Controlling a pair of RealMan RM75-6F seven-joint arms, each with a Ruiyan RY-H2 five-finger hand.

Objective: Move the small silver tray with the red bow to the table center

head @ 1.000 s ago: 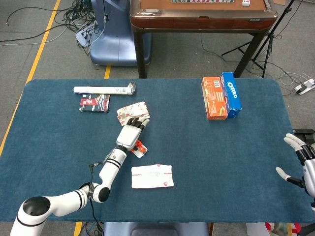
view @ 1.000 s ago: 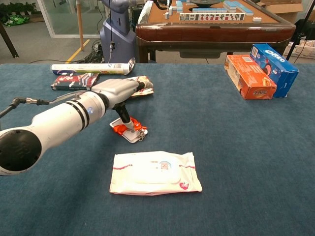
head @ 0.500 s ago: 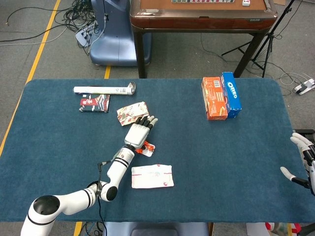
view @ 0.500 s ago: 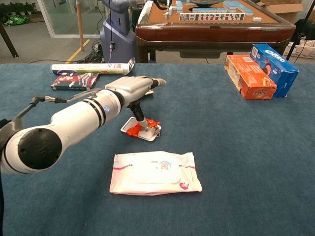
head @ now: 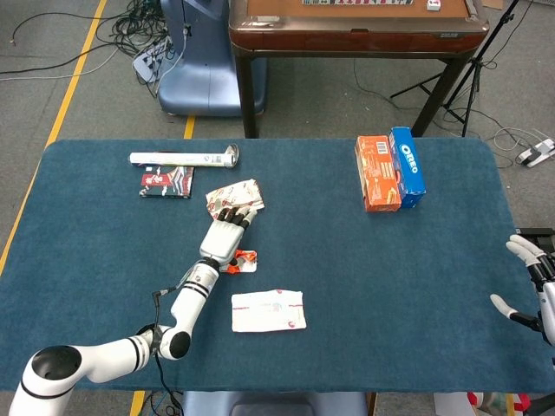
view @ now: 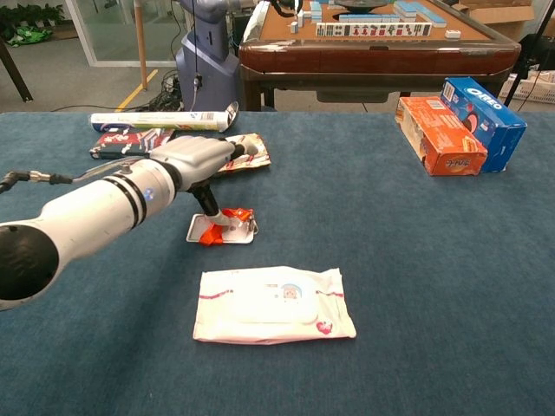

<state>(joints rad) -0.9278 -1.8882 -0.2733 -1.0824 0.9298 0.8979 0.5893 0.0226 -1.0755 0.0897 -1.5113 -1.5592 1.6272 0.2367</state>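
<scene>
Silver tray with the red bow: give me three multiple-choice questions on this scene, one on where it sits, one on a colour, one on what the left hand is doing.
1. Where does the silver tray lie?
A. just behind the wipes pack
B. on top of the Oreo box
C. at the table's right edge

2. What colour is the box beside the blue Oreo box?
A. green
B. orange
C. white

3. What is the left hand doing?
A. hanging off the table
B. gripping the wipes pack
C. pressing a finger down on the tray

Answers:
1 A, the chest view shows the tray on the cloth just beyond the pack.
2 B, the orange box touches the Oreo box.
3 C, a dark finger comes down onto the tray by the bow.
</scene>
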